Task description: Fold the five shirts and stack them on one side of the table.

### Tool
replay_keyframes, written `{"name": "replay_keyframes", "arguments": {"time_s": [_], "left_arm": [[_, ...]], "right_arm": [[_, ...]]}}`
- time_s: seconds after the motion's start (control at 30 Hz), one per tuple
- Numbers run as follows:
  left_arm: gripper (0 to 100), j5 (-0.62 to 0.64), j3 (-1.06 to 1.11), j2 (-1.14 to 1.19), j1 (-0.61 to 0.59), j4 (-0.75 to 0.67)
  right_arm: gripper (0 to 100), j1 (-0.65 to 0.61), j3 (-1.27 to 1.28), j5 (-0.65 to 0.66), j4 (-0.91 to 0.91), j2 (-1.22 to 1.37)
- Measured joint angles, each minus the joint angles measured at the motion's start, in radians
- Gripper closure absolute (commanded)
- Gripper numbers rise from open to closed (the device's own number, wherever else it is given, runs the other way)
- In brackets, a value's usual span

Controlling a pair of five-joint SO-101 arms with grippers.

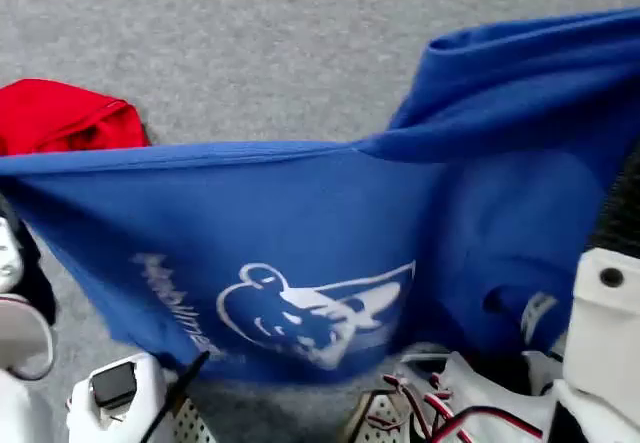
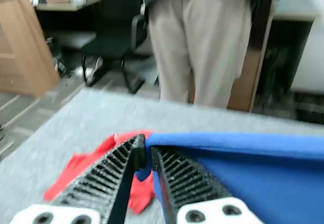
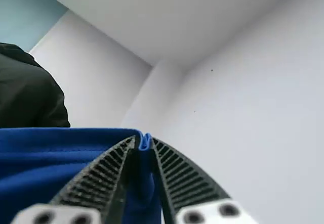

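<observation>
A blue shirt (image 1: 320, 253) with a white printed figure hangs stretched above the grey table (image 1: 250, 63), close to the high camera. My left gripper (image 2: 146, 155) is shut on one corner of the blue shirt (image 2: 243, 168). My right gripper (image 3: 144, 145) is shut on another edge of the blue shirt (image 3: 45, 158), raised and facing the room's walls. A red shirt (image 1: 60, 115) lies crumpled at the table's left side, and the left wrist view has this red shirt (image 2: 86, 171) just beyond the left gripper.
A person in beige trousers (image 2: 200, 42) stands past the table's far edge, beside a black office chair (image 2: 119, 32). White arm bodies (image 1: 120, 393) and cables sit along the table's near edge. Bare grey table lies behind the blue shirt.
</observation>
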Motion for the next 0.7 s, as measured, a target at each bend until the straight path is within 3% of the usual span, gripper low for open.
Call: {"name": "replay_keyframes", "arguments": {"time_s": [0.23, 0.43, 0.57, 0.7], "left_arm": [[98, -0.044, 0.264, -0.227, -0.008, 0.000], [98, -0.068, 0.384, -0.245, -0.009, -0.003], [98, -0.068, 0.532, -0.195, -0.009, -0.167], [98, -0.068, 0.678, -0.049, -0.009, -0.416]], "right_arm": [[99.5, 0.000, 0.003, 0.000, 0.005, -0.002], [99.5, -0.011, 0.193, 0.000, 0.018, -0.002], [99.5, -0.068, 0.396, 0.002, 0.011, 0.008], [99.5, -0.107, 0.664, 0.000, -0.118, 0.009]]}}
